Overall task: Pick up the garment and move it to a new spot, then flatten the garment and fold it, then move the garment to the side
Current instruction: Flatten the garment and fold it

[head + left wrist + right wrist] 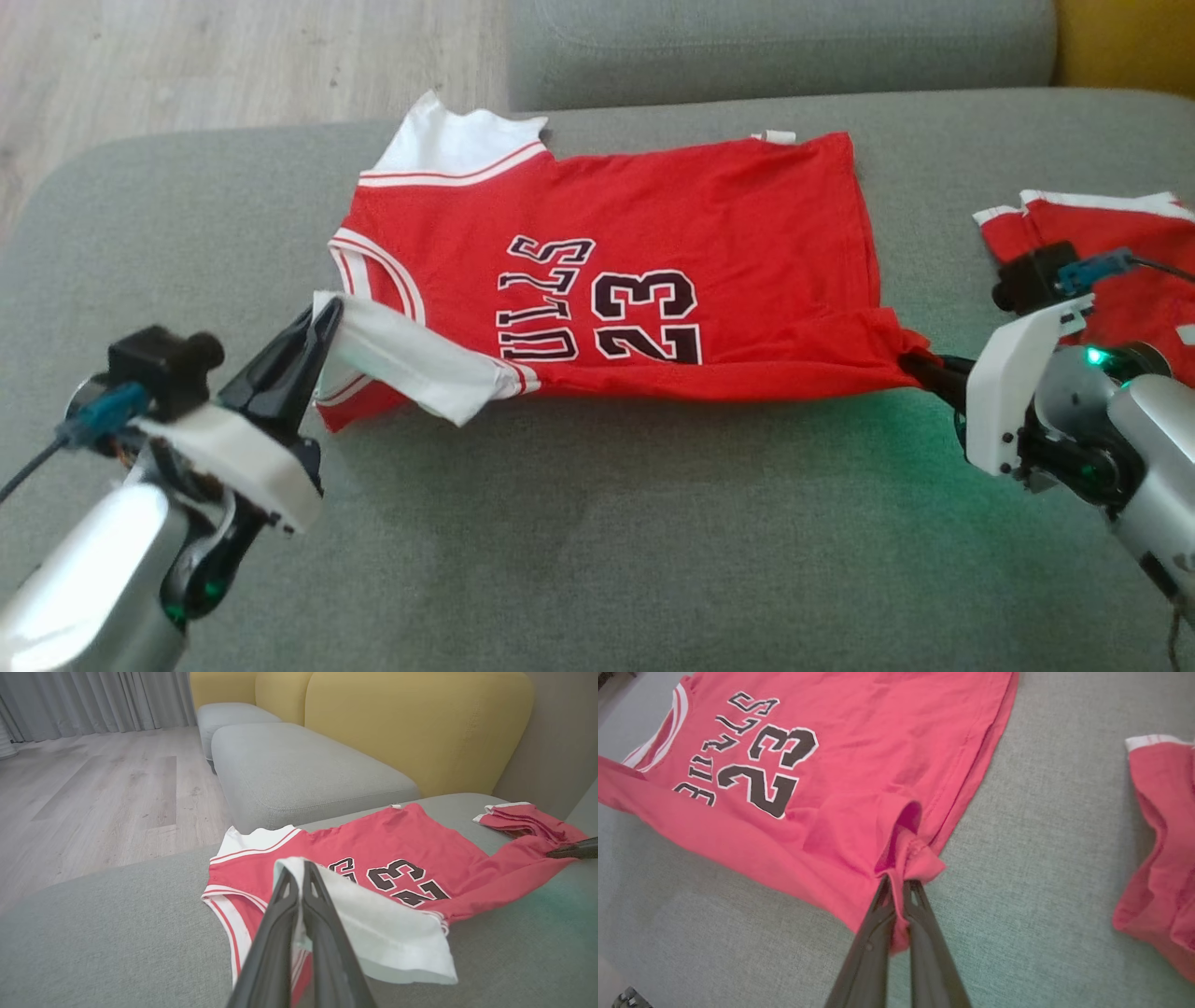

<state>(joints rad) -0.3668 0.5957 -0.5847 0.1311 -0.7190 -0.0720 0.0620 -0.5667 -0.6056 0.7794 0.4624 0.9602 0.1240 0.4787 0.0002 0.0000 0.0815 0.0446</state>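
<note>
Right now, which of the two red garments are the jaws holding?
The jersey printed 23, spread out in the middle: left gripper pinches its white shoulder end, right gripper its hem corner. The other red garment lies bunched at the right, untouched.

Grey cushion (597,560), yellow backrest (420,723), wood floor (93,793), curtains (93,700).

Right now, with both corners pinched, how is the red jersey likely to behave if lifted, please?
Probably floppy: the red jersey puckers at the right gripper and its white flap folds over at the left gripper. Likely light, since the fabric looks thin. The middle would probably sag towards the grey cushion.
</note>
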